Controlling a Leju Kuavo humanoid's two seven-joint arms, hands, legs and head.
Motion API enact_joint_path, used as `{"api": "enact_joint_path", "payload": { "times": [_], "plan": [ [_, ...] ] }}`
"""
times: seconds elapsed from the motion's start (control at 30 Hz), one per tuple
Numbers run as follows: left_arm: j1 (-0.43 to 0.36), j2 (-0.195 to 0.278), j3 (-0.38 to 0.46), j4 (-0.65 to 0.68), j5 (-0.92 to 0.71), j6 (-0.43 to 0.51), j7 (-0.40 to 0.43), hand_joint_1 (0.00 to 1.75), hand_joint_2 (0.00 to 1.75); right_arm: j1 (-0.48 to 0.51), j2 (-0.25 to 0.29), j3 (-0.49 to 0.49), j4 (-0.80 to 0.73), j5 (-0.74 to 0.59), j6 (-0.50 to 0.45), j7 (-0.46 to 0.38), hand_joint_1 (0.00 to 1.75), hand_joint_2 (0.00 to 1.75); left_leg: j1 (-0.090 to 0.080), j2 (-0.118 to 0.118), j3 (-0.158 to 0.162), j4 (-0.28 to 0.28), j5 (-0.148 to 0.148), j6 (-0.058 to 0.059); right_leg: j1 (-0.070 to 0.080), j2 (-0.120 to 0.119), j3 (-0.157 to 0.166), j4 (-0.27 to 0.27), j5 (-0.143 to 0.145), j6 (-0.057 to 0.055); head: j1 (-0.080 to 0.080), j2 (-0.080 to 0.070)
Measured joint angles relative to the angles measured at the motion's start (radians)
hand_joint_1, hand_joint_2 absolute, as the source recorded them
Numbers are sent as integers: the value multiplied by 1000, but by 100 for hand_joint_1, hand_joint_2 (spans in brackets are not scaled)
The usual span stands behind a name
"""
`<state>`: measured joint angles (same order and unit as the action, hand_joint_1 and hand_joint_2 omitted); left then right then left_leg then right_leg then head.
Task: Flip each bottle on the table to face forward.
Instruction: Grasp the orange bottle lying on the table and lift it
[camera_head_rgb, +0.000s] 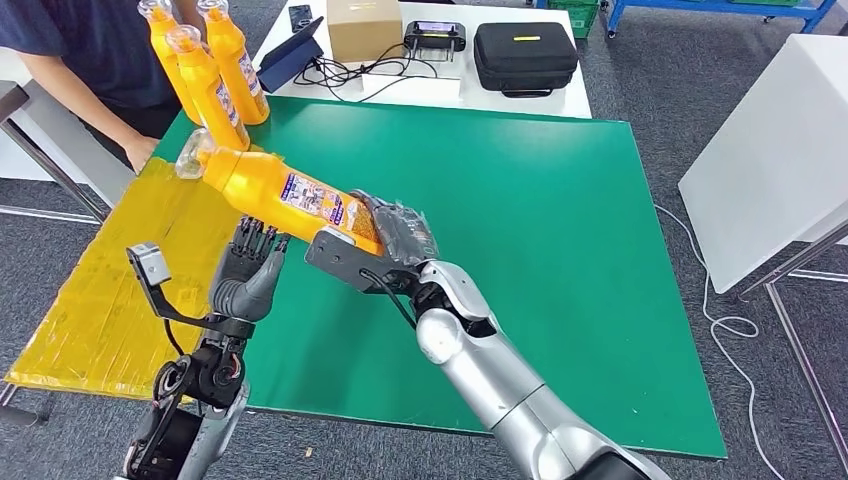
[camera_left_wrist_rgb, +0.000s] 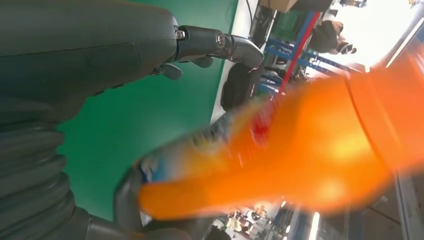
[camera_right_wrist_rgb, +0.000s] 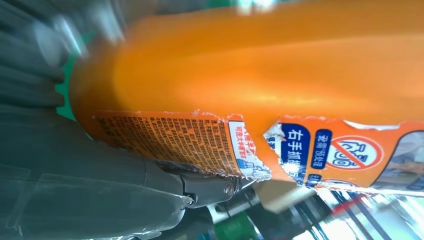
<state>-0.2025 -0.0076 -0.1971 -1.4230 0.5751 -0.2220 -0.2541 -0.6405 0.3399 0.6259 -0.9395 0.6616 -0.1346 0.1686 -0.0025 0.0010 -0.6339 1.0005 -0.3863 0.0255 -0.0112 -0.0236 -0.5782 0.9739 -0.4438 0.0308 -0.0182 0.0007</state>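
Gripping the base of a tilted orange bottle above the green table, the right hand wraps it; the right wrist view reveals its torn label. Just below, the left hand hovers, fingers spread, holding nothing. Three bottles stand near a person.

Right arm reaching forward over the green table, right hand wrapped around the base of an orange bottle, gripping it lifted and tilted above the table. Left hand raised just beneath the bottle's middle, fingers pointing up, spread, holding nothing.
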Motion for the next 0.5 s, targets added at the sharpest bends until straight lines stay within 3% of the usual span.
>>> {"api": "enact_joint_path", "payload": {
  "times": [0.17,0.5],
  "plan": [
    [-31,-26,-33,15,-6,1,16,0,175,-60,15,56,114,-58,-35,40,175,175,-1,0,0,0,0,0,0,0,0,0,0,0,0,0],
    [-53,-43,-38,55,-94,36,-2,0,175,-94,16,159,197,-20,-51,67,175,175,0,1,0,0,0,0,0,1,-1,0,0,0,0,0]
  ]
}}
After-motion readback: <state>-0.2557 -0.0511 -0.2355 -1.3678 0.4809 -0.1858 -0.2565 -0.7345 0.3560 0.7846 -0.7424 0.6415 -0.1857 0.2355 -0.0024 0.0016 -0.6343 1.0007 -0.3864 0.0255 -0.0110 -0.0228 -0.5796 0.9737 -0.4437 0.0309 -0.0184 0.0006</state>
